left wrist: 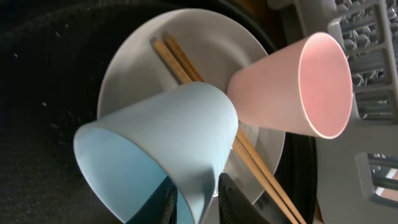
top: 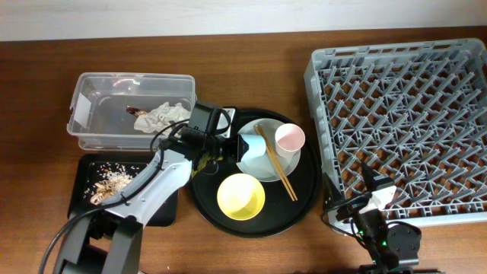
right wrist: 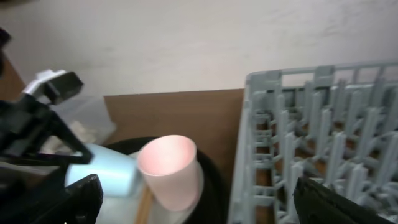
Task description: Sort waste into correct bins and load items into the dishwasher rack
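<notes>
Left fingers (left wrist: 242, 205) are closing on the wall of the blue cup (left wrist: 168, 137), one inside the rim and one outside, with the cup tilted over the plate (left wrist: 205, 43). Right fingers (right wrist: 336, 202) stand apart beside the dishwasher rack (top: 396, 99), which holds nothing. So thin a pinch may let the cup twist or slip. It sits hard by the pink cup (left wrist: 286, 87) and chopsticks (left wrist: 180, 65), so a careless lift could topple them. Napkin (top: 162, 116) and wrapper (top: 135, 111) lie in the clear box (top: 91, 129), scraps (top: 110, 183) on the flat black tray (top: 82, 205), and the yellow bowl (top: 241, 195) on the round tray (top: 304, 198).
</notes>
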Tool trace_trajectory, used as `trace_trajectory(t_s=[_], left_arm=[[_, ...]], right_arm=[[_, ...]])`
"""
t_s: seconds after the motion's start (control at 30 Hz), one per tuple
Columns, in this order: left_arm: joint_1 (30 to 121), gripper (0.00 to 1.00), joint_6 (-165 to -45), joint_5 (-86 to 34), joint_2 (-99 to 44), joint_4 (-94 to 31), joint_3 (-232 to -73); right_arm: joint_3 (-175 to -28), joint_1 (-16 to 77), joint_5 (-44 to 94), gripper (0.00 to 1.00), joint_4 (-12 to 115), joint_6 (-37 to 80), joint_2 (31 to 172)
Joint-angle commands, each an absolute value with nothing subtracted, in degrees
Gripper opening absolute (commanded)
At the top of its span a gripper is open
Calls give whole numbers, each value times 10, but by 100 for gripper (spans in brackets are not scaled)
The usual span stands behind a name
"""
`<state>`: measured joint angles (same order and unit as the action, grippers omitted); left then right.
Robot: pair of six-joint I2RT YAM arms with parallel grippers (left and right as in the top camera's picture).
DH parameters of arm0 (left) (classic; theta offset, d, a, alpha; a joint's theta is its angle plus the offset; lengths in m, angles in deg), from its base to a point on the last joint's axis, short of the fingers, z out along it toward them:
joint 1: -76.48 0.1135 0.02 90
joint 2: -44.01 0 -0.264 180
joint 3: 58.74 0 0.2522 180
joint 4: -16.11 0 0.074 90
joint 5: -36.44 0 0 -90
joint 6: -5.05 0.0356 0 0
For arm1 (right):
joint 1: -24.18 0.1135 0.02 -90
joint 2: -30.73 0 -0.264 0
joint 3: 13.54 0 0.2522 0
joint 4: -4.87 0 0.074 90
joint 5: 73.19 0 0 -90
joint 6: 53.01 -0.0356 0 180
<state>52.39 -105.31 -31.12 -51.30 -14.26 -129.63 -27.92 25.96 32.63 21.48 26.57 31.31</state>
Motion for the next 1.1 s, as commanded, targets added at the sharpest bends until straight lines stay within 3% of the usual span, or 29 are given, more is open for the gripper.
trace_trajectory(t_s=[0.0,0.17,0.3,0.47,0.63,0.8,0.93,1.07], left_arm=[[521,22,-1052,-320,-517,-137,-1303],[521,16,-1052,-320,-517,-136,-1303],[521,9,-1052,-320,-517,-128,-1303],[530,3,-1052,-292,-514,-97,-1304],[555,0,-1106,-174,-477,-38,-1307],[611,0,-1184,-60,-410,-36,-1309],[670,0,-1193,171,-372,0,-1309],[679,0,-1193,303,-357,0,-1309]], right_arm=[[-276,257,388,99,215,229,311],[-303,257,431,99,232,135,311],[-379,257,442,99,292,142,311],[-553,257,416,98,471,214,342],[-684,257,417,99,621,221,398],[-719,257,459,99,693,215,430],[-719,257,587,99,658,215,429],[-719,257,695,100,597,171,443]])
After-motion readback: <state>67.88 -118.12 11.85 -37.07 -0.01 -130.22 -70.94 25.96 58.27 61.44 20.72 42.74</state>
